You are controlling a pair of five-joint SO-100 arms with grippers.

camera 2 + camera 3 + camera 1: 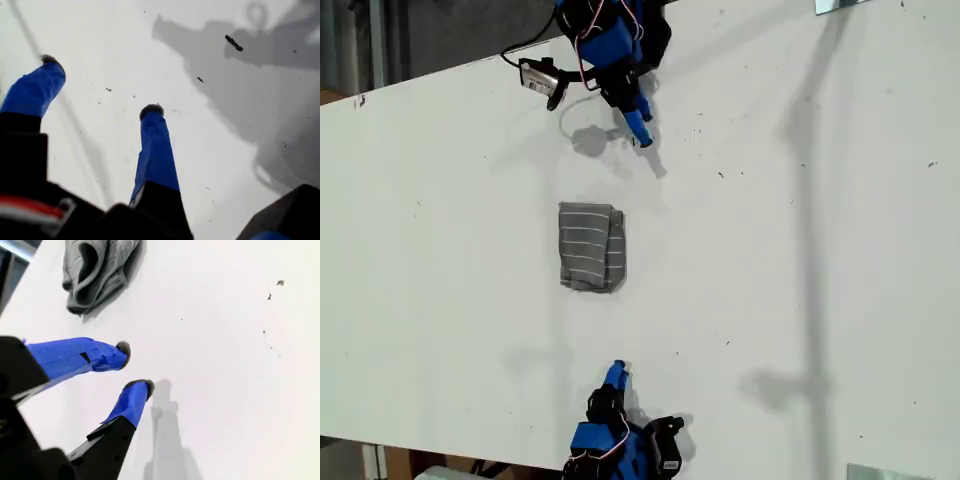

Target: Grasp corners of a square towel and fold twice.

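While the towel point(591, 247) lies folded on the table point(800, 300), your first gripper point(100, 90) and second gripper point(134, 369) hang spread, empty.

towel point(590, 246): one lying folded, frame centre | arms: two showing, at the exterior view's top and bottom edges | my first gripper point(100, 85): two fingers showing | my second gripper point(134, 367): two fingers showing | surface point(800, 280): one

The folded towel point(591, 246) lies on the table point(800, 260) near its middle in the exterior view. One arm's gripper point(638, 128) sits at about 1 o'clock from it, another arm's gripper point(617, 376) at about 6 o'clock, both well apart from the towel
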